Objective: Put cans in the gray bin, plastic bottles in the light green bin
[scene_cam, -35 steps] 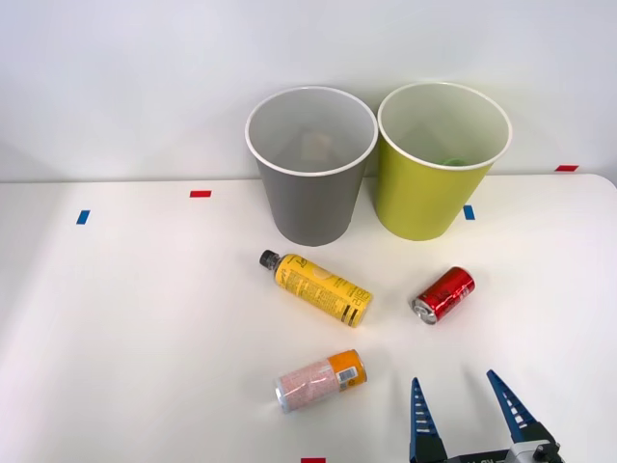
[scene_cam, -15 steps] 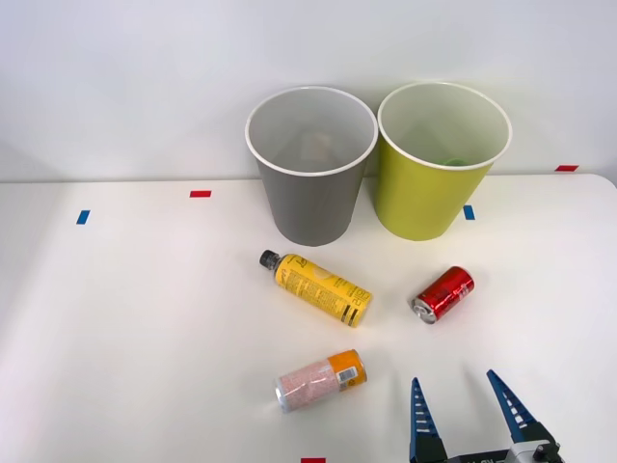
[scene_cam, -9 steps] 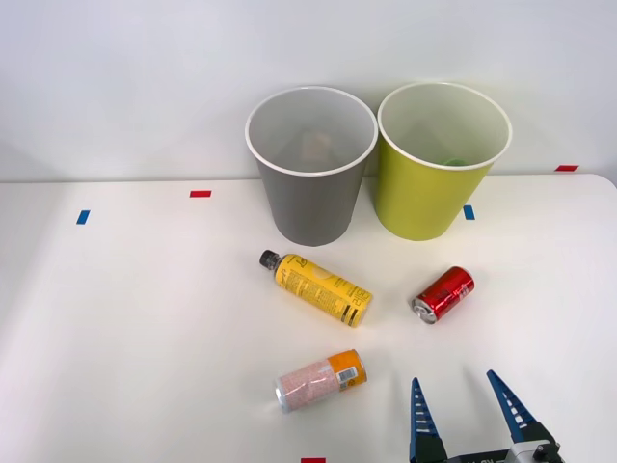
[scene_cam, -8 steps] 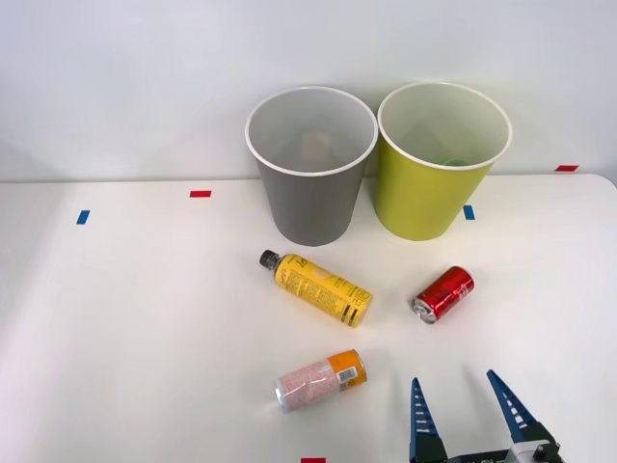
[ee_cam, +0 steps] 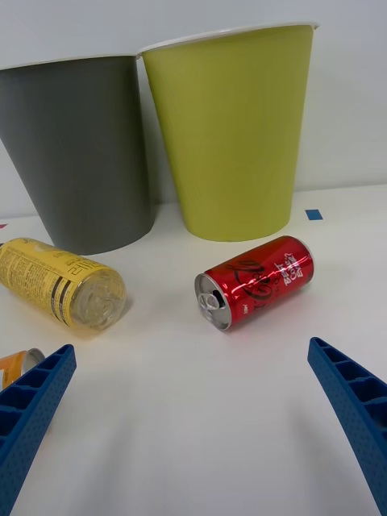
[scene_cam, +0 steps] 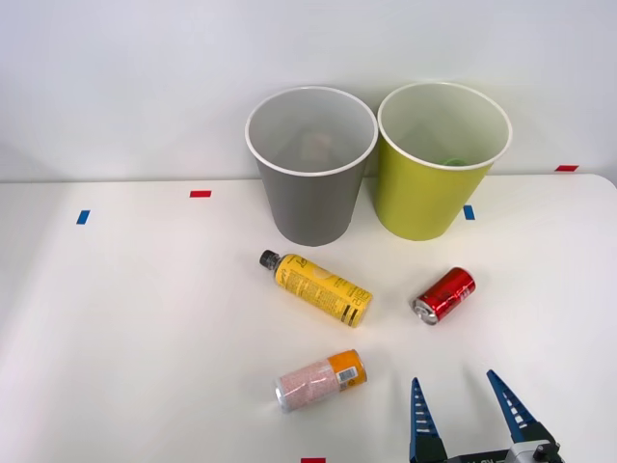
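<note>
In the front view, the gray bin [scene_cam: 310, 166] and the light green bin [scene_cam: 442, 161] stand side by side at the far edge of the white table [scene_cam: 145, 328], rims nearly touching. The yellow bottle [scene_cam: 315, 287] lies on its side in front of the gray bin, the red can [scene_cam: 443, 294] lies to its right, and the pink can [scene_cam: 320, 379] lies nearer the robot. The right gripper [scene_cam: 465, 405] sits at the near edge, fingers spread wide — holding nothing. In the wrist view, the red can [ee_cam: 255, 280] lies between the open fingers [ee_cam: 351, 407] and the green bin [ee_cam: 234, 129], its silver end facing the camera; the bottle [ee_cam: 62, 281] rests before the gray bin [ee_cam: 81, 153].
</note>
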Controlling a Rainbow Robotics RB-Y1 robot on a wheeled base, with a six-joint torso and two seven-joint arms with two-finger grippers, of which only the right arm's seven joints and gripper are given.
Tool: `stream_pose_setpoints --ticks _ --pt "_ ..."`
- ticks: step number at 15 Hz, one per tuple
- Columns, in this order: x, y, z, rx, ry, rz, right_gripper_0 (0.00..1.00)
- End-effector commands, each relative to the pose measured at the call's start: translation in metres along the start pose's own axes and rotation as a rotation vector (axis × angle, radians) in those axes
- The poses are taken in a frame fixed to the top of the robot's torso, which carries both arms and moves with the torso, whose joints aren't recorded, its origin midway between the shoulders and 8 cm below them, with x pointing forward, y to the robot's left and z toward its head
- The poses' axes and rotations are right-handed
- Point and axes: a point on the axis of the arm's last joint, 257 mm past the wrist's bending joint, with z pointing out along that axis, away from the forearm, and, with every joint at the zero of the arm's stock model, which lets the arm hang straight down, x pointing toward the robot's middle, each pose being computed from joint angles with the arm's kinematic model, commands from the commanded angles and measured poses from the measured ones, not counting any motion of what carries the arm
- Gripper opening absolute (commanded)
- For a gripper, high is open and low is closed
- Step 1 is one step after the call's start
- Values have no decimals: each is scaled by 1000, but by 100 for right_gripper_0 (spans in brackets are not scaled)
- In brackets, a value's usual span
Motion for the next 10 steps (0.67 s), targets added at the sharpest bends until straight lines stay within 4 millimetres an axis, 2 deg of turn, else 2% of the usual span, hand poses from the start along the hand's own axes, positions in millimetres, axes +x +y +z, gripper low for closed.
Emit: stream_pose_setpoints --ticks 1,10 --pt "0 0 0 0 0 0 100" --pt "0 0 0 0 0 0 100"
